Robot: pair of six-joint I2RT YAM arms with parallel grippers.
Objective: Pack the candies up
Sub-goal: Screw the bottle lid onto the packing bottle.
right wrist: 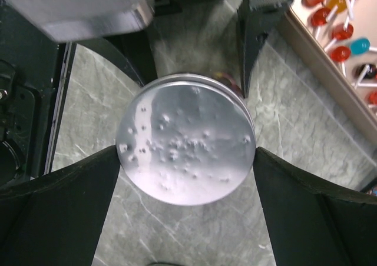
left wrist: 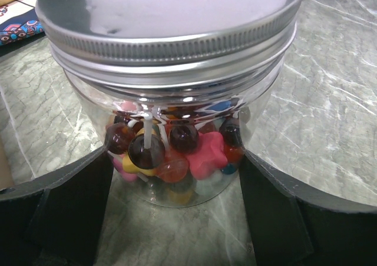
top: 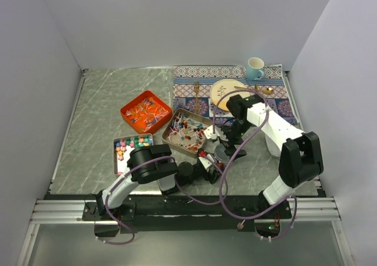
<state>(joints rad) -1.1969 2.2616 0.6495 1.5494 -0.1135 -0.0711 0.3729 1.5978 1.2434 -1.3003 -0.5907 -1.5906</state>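
Candies point(left wrist: 177, 154): a mixed heap (dark round lollipops, one chunky pink lump, bits of yellow and blue) lies at the bottom of a clear jar point(left wrist: 259, 101) on the grey veined table point(left wrist: 330, 101), between the two arms. A silver lid point(right wrist: 188, 142) is on the jar; I cannot tell whether it is screwed tight.

Left gripper point(left wrist: 175, 178): jaws wide, closed against the jar's lower wall on both sides.
Right gripper point(right wrist: 187, 154): above the jar, jaws at their widest, straddling the lid rim. The tips look level with the rim; contact is uncertain.

Orientation: the jar is upright, its axis vertical, with the lid facing up at the right wrist camera. The heap has no common direction; one white lollipop stick point(left wrist: 147, 122) stands near vertical.

Risks (judgement):
- the left hold is low on a smooth wall, so a twist from above may turn the whole jar instead of the lid
- right jaws closing off-centre would push the top sideways and tip the jar
- a crooked lid would jam on the thread; lifting then could spill the sweets
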